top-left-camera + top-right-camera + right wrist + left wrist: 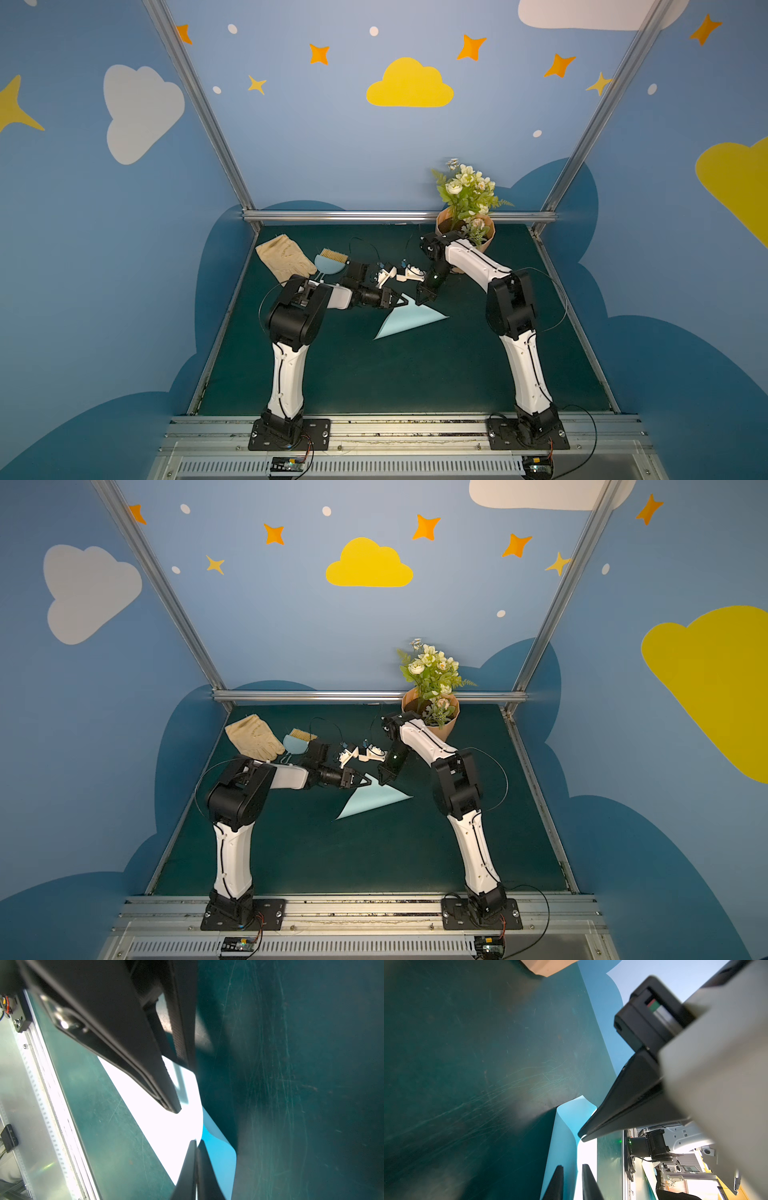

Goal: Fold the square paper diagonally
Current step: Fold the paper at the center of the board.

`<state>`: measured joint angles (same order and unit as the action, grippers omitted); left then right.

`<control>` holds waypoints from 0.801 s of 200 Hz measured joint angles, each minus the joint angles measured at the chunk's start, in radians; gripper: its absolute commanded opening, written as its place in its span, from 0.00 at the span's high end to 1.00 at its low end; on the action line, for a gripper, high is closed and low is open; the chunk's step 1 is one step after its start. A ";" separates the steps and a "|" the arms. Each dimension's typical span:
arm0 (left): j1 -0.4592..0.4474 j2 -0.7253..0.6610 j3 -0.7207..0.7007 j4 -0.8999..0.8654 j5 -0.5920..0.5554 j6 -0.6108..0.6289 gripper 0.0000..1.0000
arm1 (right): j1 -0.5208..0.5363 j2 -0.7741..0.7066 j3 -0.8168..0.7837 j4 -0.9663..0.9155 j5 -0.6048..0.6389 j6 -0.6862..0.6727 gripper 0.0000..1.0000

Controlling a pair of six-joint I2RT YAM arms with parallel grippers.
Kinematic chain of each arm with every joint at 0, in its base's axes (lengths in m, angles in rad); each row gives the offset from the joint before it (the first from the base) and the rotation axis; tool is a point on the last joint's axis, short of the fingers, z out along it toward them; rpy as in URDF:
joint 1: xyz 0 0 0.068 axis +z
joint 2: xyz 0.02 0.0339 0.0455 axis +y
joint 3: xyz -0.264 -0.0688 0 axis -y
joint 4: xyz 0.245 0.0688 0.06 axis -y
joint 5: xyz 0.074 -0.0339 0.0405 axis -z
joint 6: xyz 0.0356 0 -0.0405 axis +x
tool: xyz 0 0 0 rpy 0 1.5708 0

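The paper (409, 320) lies mid-table between your two arms. It is already a triangle in outline: its long near edge and two sharp corners rest flat on the table (374, 374), and the far corner is up at the tools. In the left wrist view that far edge curls off the surface, so I judge the fold laid over but not yet creased.

Your left tool (406, 303) has its jaws a little apart, astride the raised edge. The sheet passes between the fingers (557, 1182) with no clear pinch. Your right tool (419, 301) is closed, its tip against the same corner (whether the sheet is between its jaws or only under them, I cannot tell).

To do this step well, set the upper corner squarely over the lower one before you let go, and lower it gently so the layers don't skate. Then press along the long near edge, from the middle outward.

The sheet is thin, smooth and limp, light blue, and glares white where the light strikes it. The table is a dark green mat, finely scratched. The tools are hard black tapered wedges, blunt for so fine an edge. Farther back sit a dustpan (330, 264), a tan glove (282, 259) and a pot (488, 235) of flowers, all well apart from the paper.
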<state>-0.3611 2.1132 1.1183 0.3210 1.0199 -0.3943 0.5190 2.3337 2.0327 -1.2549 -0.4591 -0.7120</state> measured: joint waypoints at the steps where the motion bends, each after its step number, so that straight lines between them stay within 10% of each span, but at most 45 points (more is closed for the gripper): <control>1: 0.000 0.000 0.000 0.000 0.000 0.000 0.81 | 0.000 0.000 0.000 0.000 0.000 0.000 1.00; 160: -0.002 0.000 0.008 -0.023 -0.003 0.007 0.82 | 0.002 0.008 0.010 -0.006 0.007 0.000 1.00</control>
<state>-0.3630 2.1132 1.1263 0.2985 1.0168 -0.3870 0.5205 2.3417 2.0426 -1.2613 -0.4519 -0.7120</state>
